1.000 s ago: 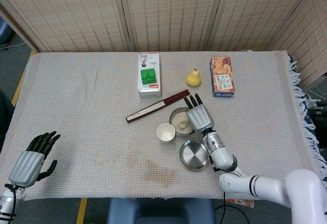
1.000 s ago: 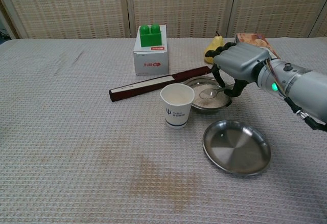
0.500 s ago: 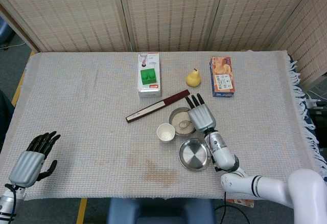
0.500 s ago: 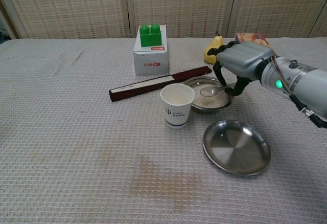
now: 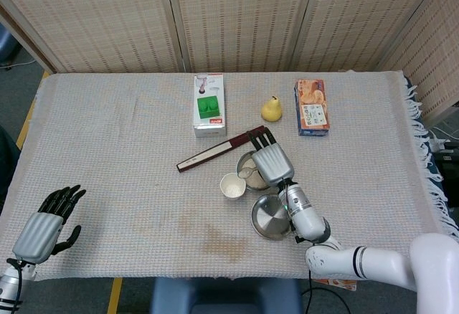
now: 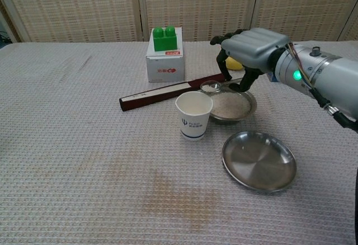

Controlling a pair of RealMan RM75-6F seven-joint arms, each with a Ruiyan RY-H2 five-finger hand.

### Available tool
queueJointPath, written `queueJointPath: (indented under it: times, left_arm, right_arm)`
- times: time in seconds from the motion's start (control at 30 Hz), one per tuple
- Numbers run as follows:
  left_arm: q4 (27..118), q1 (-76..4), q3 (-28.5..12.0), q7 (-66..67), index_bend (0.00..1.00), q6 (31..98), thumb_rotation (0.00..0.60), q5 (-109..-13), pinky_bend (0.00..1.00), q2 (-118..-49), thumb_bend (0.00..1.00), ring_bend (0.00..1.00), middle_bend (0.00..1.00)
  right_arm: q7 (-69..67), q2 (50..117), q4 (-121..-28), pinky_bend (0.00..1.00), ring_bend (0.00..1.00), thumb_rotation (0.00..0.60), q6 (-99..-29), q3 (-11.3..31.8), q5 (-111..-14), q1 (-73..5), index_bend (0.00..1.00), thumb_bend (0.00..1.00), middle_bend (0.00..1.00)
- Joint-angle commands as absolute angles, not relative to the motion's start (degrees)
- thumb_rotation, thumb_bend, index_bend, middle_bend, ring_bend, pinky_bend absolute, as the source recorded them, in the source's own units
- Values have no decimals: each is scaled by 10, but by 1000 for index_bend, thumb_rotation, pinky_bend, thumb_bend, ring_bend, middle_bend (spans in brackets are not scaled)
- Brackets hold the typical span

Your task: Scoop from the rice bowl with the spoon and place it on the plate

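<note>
The metal rice bowl holds white rice and stands behind the empty steel plate. My right hand hovers over the bowl's far side and grips the spoon by its handle. The spoon's head hangs at the bowl's left rim, just above the rice; I cannot tell whether it carries any. From the head view, the right hand covers the right part of the bowl, with the plate in front of it. My left hand hovers over the table's near left corner, fingers apart, holding nothing.
A paper cup stands just left of the bowl. A long dark stick lies behind the cup. Further back are a green block on a white box, a yellow pear and an orange snack box.
My right hand has moved left and risen a little, carrying the spoon's head from the middle of the rice to the bowl's left rim. The left hand has stayed put.
</note>
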State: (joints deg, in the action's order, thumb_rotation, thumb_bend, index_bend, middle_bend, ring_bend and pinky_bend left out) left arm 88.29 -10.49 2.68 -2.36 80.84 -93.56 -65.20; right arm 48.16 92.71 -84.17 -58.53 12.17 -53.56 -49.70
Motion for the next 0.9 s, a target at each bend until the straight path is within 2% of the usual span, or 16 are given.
queueJointPath:
  times: [0.03,0.47,0.9]
  left_arm:
    - [882,-105,27,-25,0,809,600,-937,92,-652,461,0,0]
    - [879,-104,27,-39,0,812,600,-937,93,-647,460,0,0]
    - [882,-102,29,-35,0,817,600,-942,93,-647,461,0,0]
  right_arm:
    - [508,933,-850,0,0,600,-590,123,-528,-511,644,473,27]
    - [659,973,-841,0,0,600,-633,89,-528,-562,637,473,27]
    - [835,974,-870,0,0,600,-686,50,-541,-585,619,473,27]
